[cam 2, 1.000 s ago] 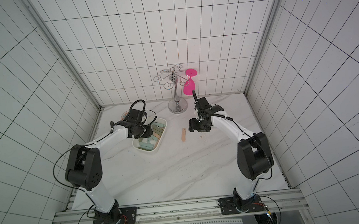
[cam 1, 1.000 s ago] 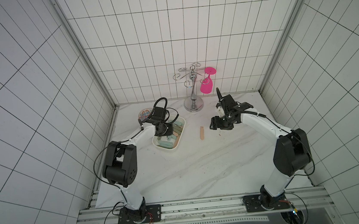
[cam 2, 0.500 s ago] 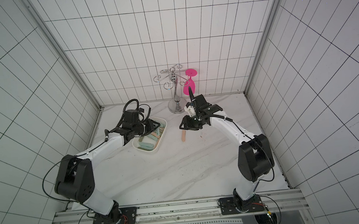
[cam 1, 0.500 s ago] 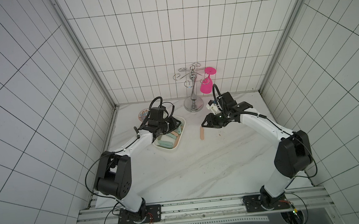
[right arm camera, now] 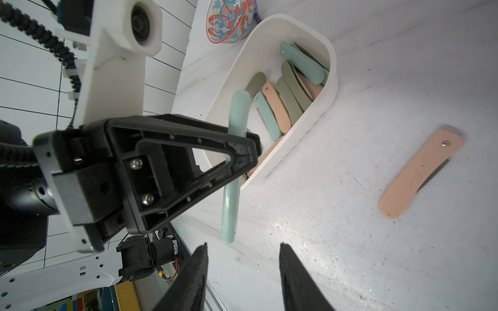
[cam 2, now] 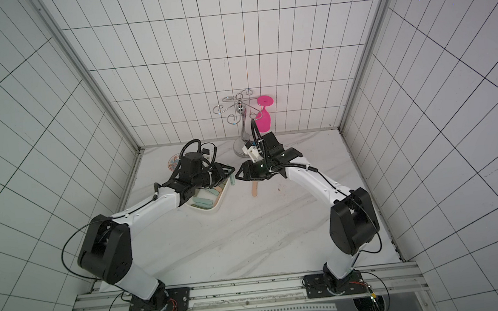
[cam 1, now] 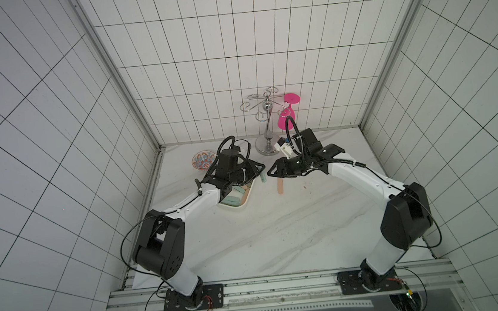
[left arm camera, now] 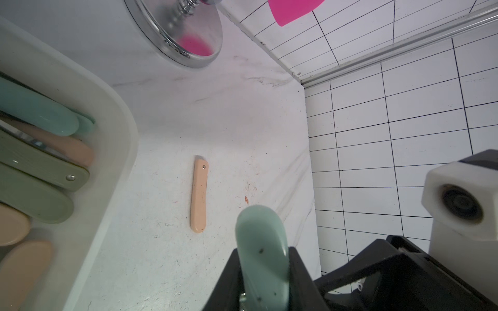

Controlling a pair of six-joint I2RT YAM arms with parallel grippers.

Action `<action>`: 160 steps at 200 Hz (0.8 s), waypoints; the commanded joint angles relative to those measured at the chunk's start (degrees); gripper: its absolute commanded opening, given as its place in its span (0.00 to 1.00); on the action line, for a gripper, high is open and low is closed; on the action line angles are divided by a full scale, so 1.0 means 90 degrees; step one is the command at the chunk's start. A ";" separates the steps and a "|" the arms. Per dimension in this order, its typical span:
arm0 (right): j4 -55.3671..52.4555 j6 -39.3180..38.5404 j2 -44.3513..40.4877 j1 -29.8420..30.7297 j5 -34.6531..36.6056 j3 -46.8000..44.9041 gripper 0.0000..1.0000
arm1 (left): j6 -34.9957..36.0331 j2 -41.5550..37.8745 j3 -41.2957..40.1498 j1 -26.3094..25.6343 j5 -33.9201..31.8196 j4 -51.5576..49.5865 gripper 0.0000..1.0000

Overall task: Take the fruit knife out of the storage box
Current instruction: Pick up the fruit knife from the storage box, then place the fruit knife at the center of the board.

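The white storage box [cam 1: 236, 206] [cam 2: 213, 208] [right arm camera: 332, 88] lies left of centre on the marble top and holds several folded knives [left arm camera: 40, 172] in mint, olive and peach. My left gripper [cam 1: 257, 171] [cam 2: 229, 172] [left arm camera: 265, 269] is shut on a mint-green folded fruit knife [cam 1: 263, 178] [left arm camera: 262, 242] [right arm camera: 233, 172], which it holds in the air just past the box's right rim. Facing it, my right gripper [cam 1: 271, 171] [cam 2: 239, 176] [right arm camera: 242, 246] stands open. Its fingertips are close to the knife's lower end but not touching it.
A peach folded knife [cam 1: 280, 187] [cam 2: 254, 190] [left arm camera: 199, 195] [right arm camera: 420, 172] lies on the table right of the box, under the right gripper. A patterned bowl [cam 1: 203, 160] [right arm camera: 229, 18] sits behind the box. At the back, a chrome stand [cam 1: 268, 143] carries a pink glass [cam 1: 286, 120].
The left gripper has carried the mint knife from over the box out past its right rim. The right gripper has swung left toward it and its jaws have narrowed.
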 commanded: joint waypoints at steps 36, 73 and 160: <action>0.0042 -0.0129 0.0130 0.0194 0.0081 0.0368 0.40 | -0.0191 0.0171 0.0228 -0.0203 -0.0053 0.0281 0.14; -0.0177 -0.0279 0.0262 0.0257 0.0307 0.0461 0.39 | -0.0210 0.0201 0.0299 -0.0273 -0.0070 0.0279 0.14; -0.0244 -0.0356 0.0336 0.0314 0.0530 0.0468 0.11 | -0.0212 0.0219 0.0329 -0.0335 -0.0020 0.0269 0.15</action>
